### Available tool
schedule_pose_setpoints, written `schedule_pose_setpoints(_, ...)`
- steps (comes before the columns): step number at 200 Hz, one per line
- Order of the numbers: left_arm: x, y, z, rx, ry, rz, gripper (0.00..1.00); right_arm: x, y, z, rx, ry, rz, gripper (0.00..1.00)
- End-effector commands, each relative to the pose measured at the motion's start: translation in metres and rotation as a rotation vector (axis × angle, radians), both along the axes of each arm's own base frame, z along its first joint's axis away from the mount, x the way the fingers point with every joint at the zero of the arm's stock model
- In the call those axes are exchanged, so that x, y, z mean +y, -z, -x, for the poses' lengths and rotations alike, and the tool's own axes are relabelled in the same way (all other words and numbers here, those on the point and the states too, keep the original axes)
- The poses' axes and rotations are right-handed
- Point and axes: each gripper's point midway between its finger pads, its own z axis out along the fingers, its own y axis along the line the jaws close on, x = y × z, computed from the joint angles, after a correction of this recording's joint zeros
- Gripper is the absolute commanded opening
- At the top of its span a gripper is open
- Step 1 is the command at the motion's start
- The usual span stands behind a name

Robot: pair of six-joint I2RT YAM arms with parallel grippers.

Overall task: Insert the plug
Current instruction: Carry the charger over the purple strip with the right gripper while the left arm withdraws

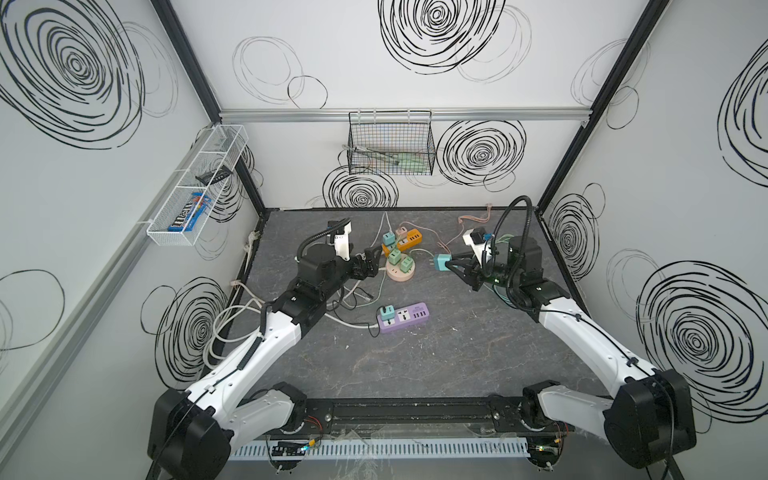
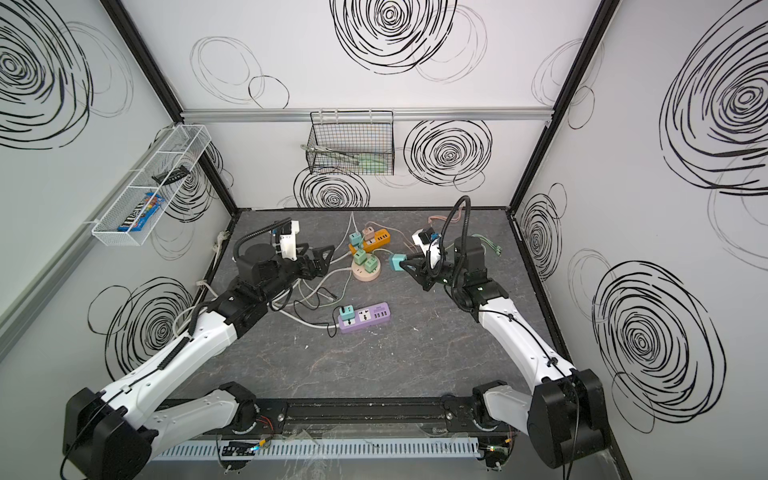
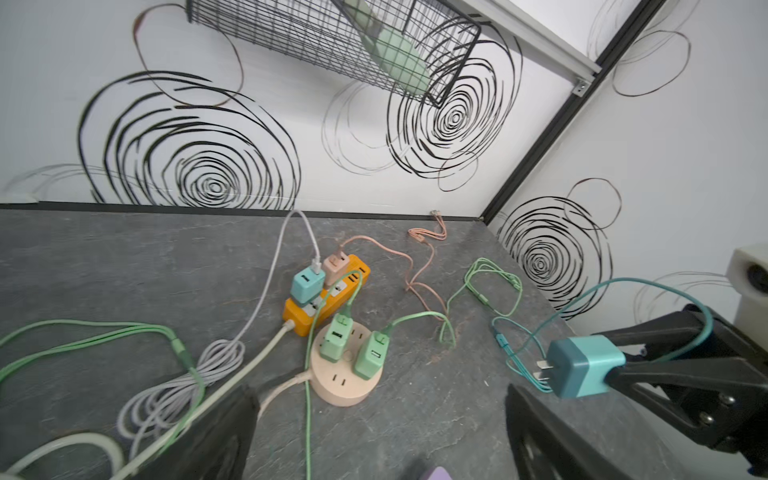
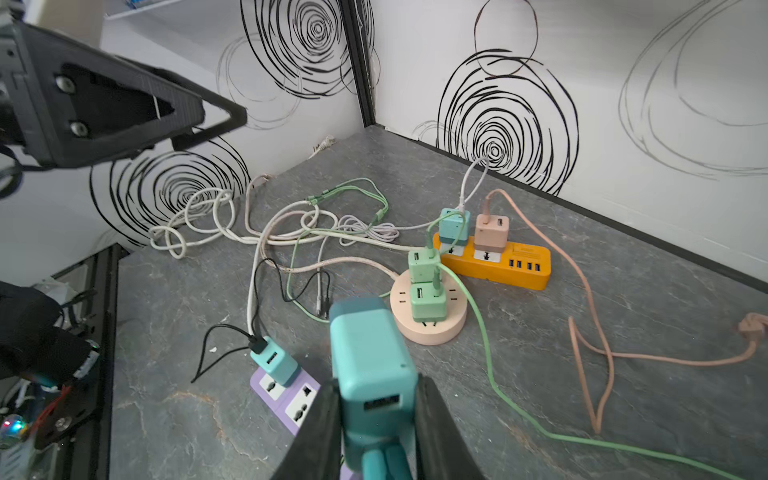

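A teal cube plug (image 4: pixel 370 353) with a teal cable hangs above the table, and my right gripper (image 4: pixel 374 415) is shut on its sides. In both top views the plug (image 1: pixel 441 263) (image 2: pixel 397 262) sits just right of the round peach power strip (image 1: pixel 399 277), prongs pointing left toward it. Two green plugs stand in that round strip (image 3: pixel 340 390), with bare slots at its front. My left gripper (image 1: pixel 371 262) is open and empty, left of the round strip; its black fingers (image 3: pixel 216 432) stand wide apart.
An orange strip (image 1: pixel 413 239) with two plugs lies behind the round one. A purple strip (image 1: pixel 411 316) with one teal plug lies nearer the front. Loose cables (image 4: pixel 257 232) cover the table's left and back. A black wire basket (image 1: pixel 390 145) hangs on the back wall.
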Motion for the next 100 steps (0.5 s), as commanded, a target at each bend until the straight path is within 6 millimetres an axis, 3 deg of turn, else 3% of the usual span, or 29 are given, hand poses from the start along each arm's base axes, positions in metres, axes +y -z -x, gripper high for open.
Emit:
schedule_pose_setpoints(1,0.029,-0.006,0.003,-0.04,-0.075,-0.127,0.96,0.005,0.004,0.002,-0.133,-0.089,0.158,0.0)
schedule_pose_setpoints(62,0.071,-0.005,0.013,-0.087,-0.184,-0.289,0.96,0.03,0.044,0.026,-0.154,-0.375,0.382,0.0)
schedule_pose_setpoints(100,0.088,0.002,0.019,-0.126,-0.251,-0.288,0.96,0.039,0.064,0.04,-0.154,-0.519,0.511,0.0)
